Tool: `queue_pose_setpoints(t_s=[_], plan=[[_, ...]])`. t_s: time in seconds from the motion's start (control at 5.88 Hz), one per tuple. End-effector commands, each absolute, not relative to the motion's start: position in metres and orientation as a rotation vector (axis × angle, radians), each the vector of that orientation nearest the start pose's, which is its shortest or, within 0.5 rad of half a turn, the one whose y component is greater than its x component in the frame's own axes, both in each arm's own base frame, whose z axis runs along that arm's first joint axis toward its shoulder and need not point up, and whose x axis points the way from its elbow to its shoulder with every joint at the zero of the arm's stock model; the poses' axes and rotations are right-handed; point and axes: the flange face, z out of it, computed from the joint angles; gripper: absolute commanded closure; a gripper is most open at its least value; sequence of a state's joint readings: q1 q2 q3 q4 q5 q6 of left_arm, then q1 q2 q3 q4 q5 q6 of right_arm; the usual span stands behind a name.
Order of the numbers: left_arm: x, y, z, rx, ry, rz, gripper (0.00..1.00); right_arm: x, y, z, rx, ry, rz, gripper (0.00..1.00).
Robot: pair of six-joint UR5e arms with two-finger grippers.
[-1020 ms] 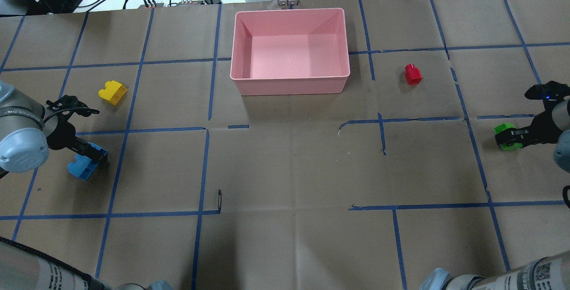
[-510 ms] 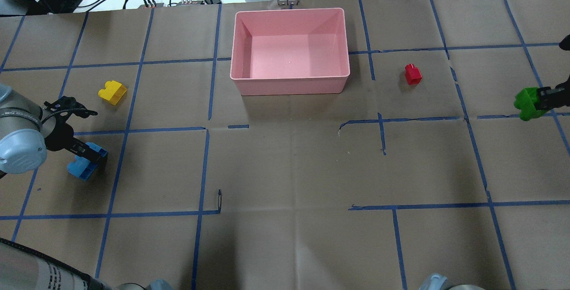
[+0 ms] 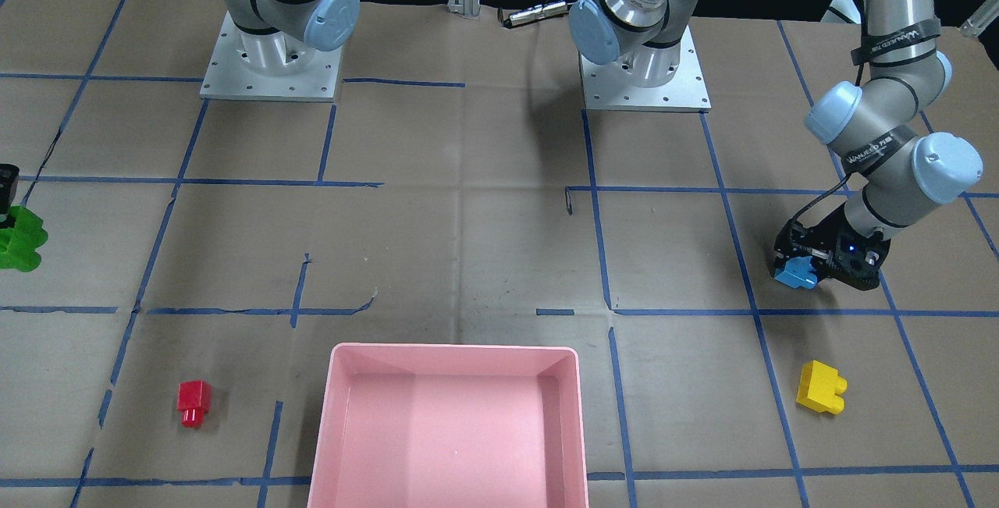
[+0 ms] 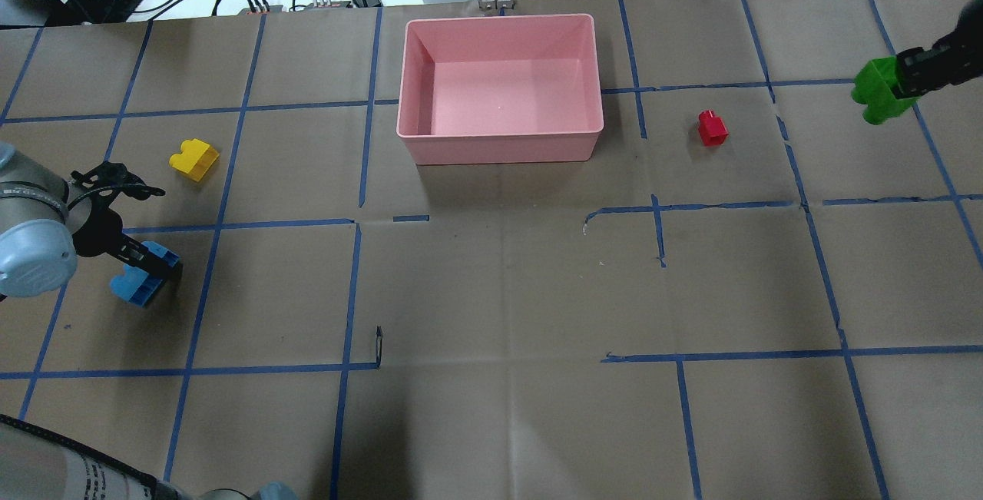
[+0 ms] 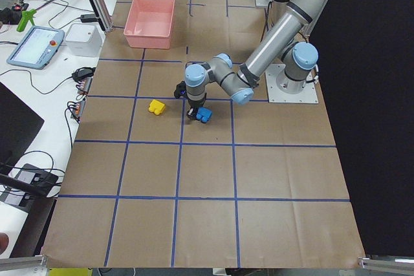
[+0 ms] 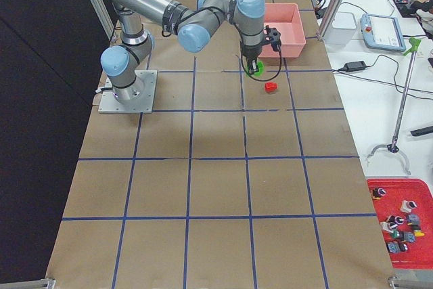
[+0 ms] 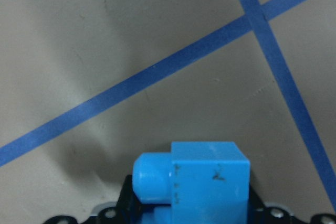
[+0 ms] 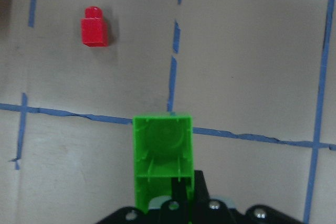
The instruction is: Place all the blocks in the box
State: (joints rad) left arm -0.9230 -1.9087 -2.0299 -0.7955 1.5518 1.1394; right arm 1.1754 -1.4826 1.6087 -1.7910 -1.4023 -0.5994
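A: What are your hands holding?

B: My left hand (image 4: 163,263) is clenched on the light blue block (image 4: 132,285), which is smooth, glossy plastic with a round stud poking out sideways. It hangs low by the left end of the counter (image 4: 499,293). I cannot tell whether the block touches the brown paper (image 4: 269,423).

A: And the right?

B: My right hand (image 4: 905,74) is clamped on the green block (image 4: 877,91), held clear of the counter near its far right corner. Its hollow underside faces my wrist camera, a square shell with thin ribs inside.

A: And the rest?

B: The yellow block (image 4: 194,158) is chunky and stepped. It lies loose near the left end, on the far side of the blue one. The small red block (image 4: 712,128) lies on its side, its one stud sideways, between the box (image 4: 499,148) and the right end. The box is smooth pink plastic with rounded corners and sloping walls, and it sits midway along the far edge. Blue tape (image 4: 361,154) marks squares across the matte, creased paper.
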Motion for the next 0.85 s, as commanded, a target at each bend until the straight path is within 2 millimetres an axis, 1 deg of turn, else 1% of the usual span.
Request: queue_pose_setpoints(t_s=[0.0,0.17,0.34,0.51,0.68], plan=[[0.211,-0.505,0.237,0.730,3.041,-0.052,0.60,0.087,-0.594,0.446,-0.557,2.737,-0.367,1.00],[0.224,-0.528,0.298,0.610,3.086,-0.036,0.61,0.164,-0.626,0.433,-0.630,2.669,-0.475,1.00],[0.226,-0.555,0.354,0.492,3.131,-0.013,0.63,0.218,-0.663,0.402,-0.750,2.625,-0.536,0.99],[0.203,-0.588,0.392,0.396,3.149,-0.010,0.64,0.249,-0.686,0.376,-0.803,2.604,-0.525,0.97],[0.181,-0.618,0.396,0.336,3.160,-0.010,0.64,0.251,-0.697,0.379,-0.819,2.602,-0.549,0.64]])
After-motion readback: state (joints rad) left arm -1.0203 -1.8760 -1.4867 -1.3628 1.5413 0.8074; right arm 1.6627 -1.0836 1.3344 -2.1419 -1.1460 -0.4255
